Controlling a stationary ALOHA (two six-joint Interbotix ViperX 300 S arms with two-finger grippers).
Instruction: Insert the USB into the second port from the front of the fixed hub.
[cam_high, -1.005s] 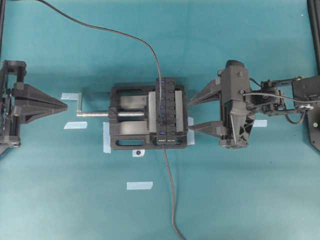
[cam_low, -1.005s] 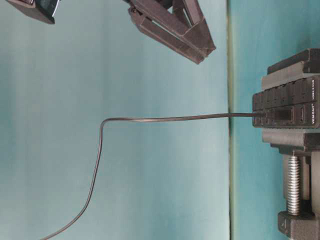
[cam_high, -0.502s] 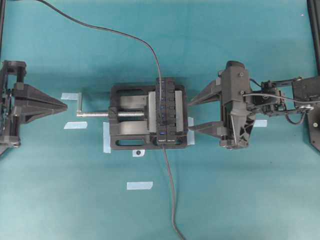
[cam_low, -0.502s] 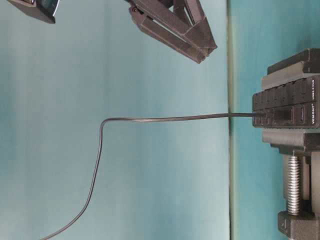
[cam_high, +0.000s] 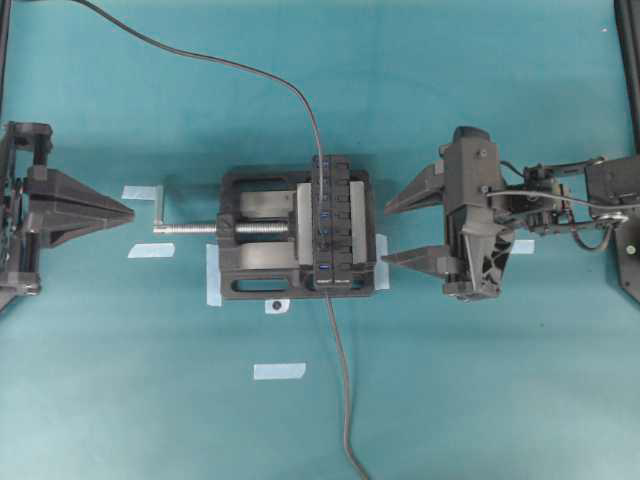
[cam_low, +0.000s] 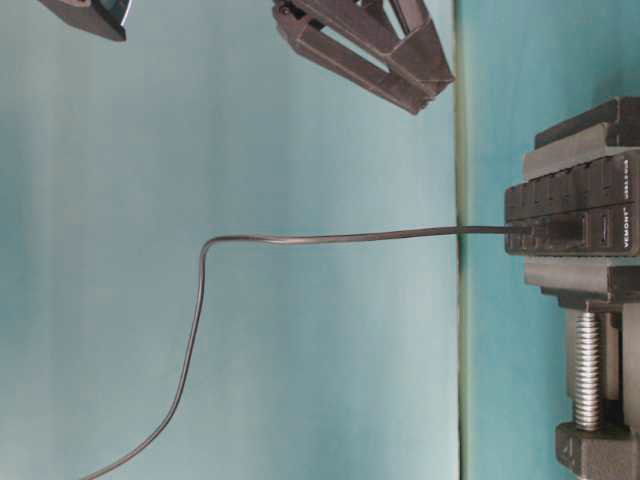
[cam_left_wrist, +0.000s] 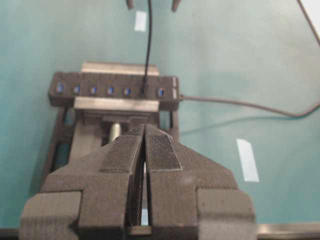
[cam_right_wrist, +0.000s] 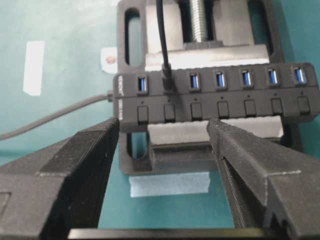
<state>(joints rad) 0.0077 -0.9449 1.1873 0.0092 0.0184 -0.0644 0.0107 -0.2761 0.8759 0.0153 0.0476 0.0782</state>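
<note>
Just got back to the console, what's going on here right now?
Neither arm is holding anything. The USB sits plugged into the second slot from the labelled end of the fixed hub, which is clamped in the vise; its cable trails away loose. The right gripper is open and empty just beside the hub, not touching it. The left gripper is shut and parked well off to the other side.

USB (cam_right_wrist: 168, 80) in 2nd port of fixed hub (cam_right_wrist: 220, 97), hub in vise (cam_high: 250, 245).
</note>
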